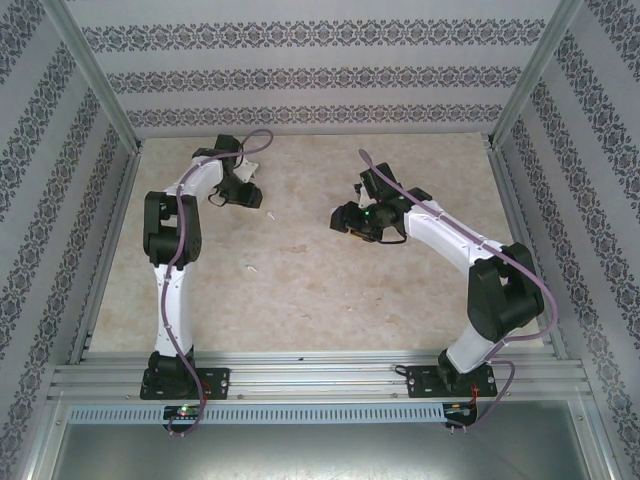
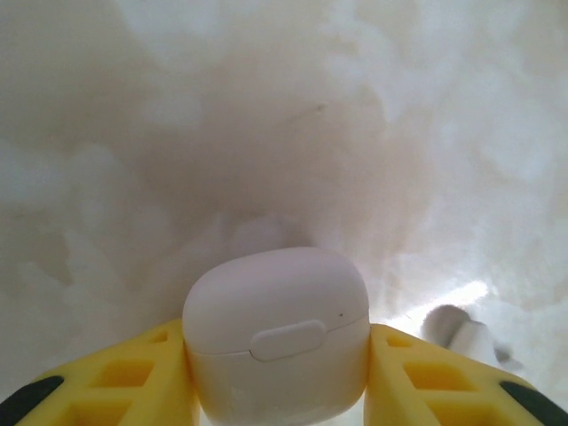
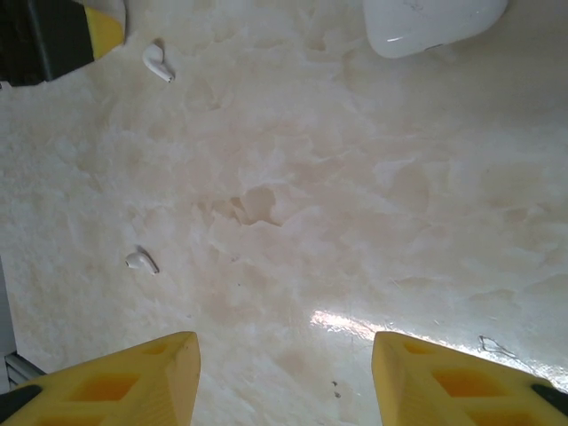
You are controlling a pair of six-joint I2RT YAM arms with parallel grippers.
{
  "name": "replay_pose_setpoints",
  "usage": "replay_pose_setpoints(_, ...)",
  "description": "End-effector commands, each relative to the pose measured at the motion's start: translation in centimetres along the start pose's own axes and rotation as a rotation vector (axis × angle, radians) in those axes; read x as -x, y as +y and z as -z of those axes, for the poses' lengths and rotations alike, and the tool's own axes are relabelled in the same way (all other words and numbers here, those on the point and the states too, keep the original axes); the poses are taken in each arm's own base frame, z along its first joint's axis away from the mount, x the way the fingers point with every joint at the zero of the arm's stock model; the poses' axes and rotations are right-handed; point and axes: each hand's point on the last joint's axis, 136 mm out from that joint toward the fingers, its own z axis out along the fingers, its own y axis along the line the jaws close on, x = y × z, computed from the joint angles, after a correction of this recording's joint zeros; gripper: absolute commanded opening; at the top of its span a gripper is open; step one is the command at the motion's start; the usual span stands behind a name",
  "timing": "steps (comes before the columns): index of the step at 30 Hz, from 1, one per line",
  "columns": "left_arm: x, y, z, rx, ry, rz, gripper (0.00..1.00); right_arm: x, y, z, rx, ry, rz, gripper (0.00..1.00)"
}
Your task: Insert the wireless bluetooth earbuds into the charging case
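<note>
Beige marbled surface (image 1: 330,300) is carrying everything. Left arm (image 1: 172,250) is reaching toward the far-left corner, and right arm (image 1: 470,255) is angling in over the middle. Left end effector (image 2: 277,351) is gripping the charging case (image 2: 277,311) by its two sides, with yellow fingers (image 2: 133,373) flush against it. The lid is shut and the front button is facing the wrist camera. It is probably grasping the case to lift it and carry it toward the middle. Right end effector (image 3: 284,351) is hovering over the middle, fingers apart with nothing between, likely free for picking an earbud. A second case (image 3: 430,22) is lying beyond it, partly cropped. The wireless bluetooth earbuds (image 1: 268,215) are lying loose, none in a case. The first earbud (image 3: 158,62) is just beside the left end effector. The second earbud (image 3: 140,261) is closer to the near edge, left of middle.
</note>
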Motion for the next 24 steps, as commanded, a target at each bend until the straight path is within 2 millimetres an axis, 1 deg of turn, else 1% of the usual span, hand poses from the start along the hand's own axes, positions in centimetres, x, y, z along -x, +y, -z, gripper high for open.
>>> replay_pose_setpoints(1,1.6,-2.3,2.9,-0.068,-0.125,-0.074,0.38,0.6,2.3,1.6,0.071,-0.041,0.002,0.54)
replay_pose_setpoints(4,2.0,-4.2,5.5,-0.102,-0.228,-0.125,0.34,1.0,3.1,2.1,0.112,-0.056,-0.018,0.54)
replay_pose_setpoints(6,1.9,-5.7,7.3,-0.125,-0.287,-0.161,0.33,1.2,3.8,2.7,0.136,-0.072,-0.022,0.54)
replay_pose_setpoints(10,0.8,-9.9,11.1,-0.218,-0.397,-0.242,0.33,1.1,5.2,3.9,0.142,-0.095,0.012,0.53)
replay_pose_setpoints(14,-1.9,-14.8,14.1,-0.327,-0.484,-0.345,0.33,-0.2,7.6,4.7,0.168,-0.082,0.073,0.54)
replay_pose_setpoints(17,-4.4,-18.3,15.6,-0.399,-0.536,-0.419,0.33,-1.0,9.4,5.3,0.213,-0.081,0.098,0.54)
replay_pose_setpoints(19,-6.0,-20.5,16.4,-0.455,-0.564,-0.463,0.34,-1.5,10.5,5.7,0.243,-0.078,0.113,0.51)
replay_pose_setpoints(22,-7.9,-22.8,17.4,-0.517,-0.593,-0.495,0.34,-2.9,12.1,6.4,0.284,-0.064,0.146,0.5)
replay_pose_setpoints(24,-8.8,-23.8,17.9,-0.539,-0.612,-0.514,0.34,-3.8,12.6,6.7,0.291,-0.059,0.159,0.5)
